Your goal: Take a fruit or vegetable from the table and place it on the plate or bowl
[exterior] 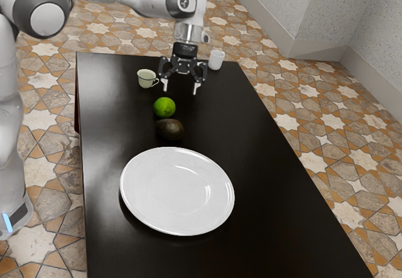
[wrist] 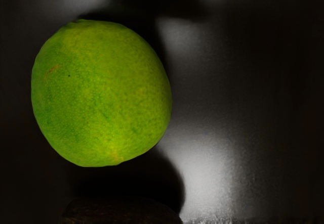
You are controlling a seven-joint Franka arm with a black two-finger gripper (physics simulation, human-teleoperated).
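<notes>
Exterior view: a white robot arm reaches in from the upper left over a dark table [exterior: 276, 177]. Its black pincer [exterior: 181, 90] hangs above the table, its two fingers spread wide with nothing between them. Just nearer the camera, a green lime [exterior: 164, 107] lies on the table. A dark avocado [exterior: 169, 128] sits right beside it, touching or nearly so. Closer again is a large white plate [exterior: 177, 190], with nothing on it. A small handled cup [exterior: 147, 78] stands to the exterior view's left of the pincer, and a white beaker [exterior: 216, 59] stands near the far edge.

Wrist view: the lime [wrist: 101, 92] lies on the glossy table [wrist: 243, 107] below the hand, off to one side, not straight beneath it. The avocado [wrist: 121, 214] shows as a dark sliver just past the lime.

Risk: the hand looks off-centre, so a straight descent could set one finger on the round fruit and roll it away. The avocado is so close that a finger may strike it or wedge between the two fruits. A shallow grip could also slip off the lime's curved skin
</notes>
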